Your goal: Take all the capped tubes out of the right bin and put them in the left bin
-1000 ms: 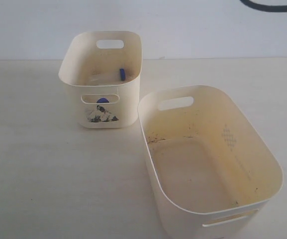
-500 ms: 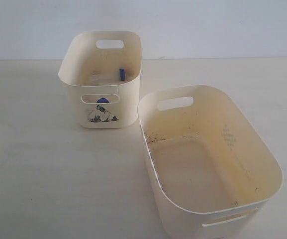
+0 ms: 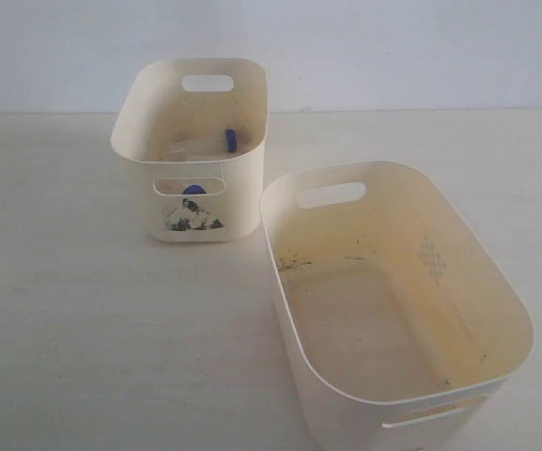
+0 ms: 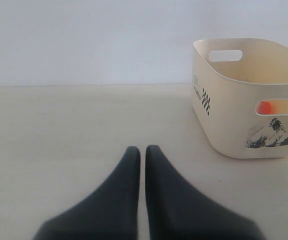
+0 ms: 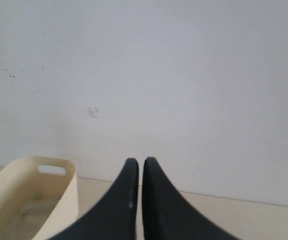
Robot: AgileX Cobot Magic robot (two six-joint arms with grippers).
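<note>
R bin (image 3: 492,282): no tubes seen in it, specks only. L bin (image 3: 244,183) at its 11 o'clock holds the tubes (image 3: 205,146); orange cap (image 4: 265,107) shows thru slot. L gripper (image 4: 142,150), R gripper (image 5: 141,162): clenched, empty. Tubes prob. light, stiff, slick; pinch mid-body.

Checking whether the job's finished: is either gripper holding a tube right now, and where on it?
Nothing is held. The left gripper and the right gripper both have their jaws shut together, with nothing between them.
</note>
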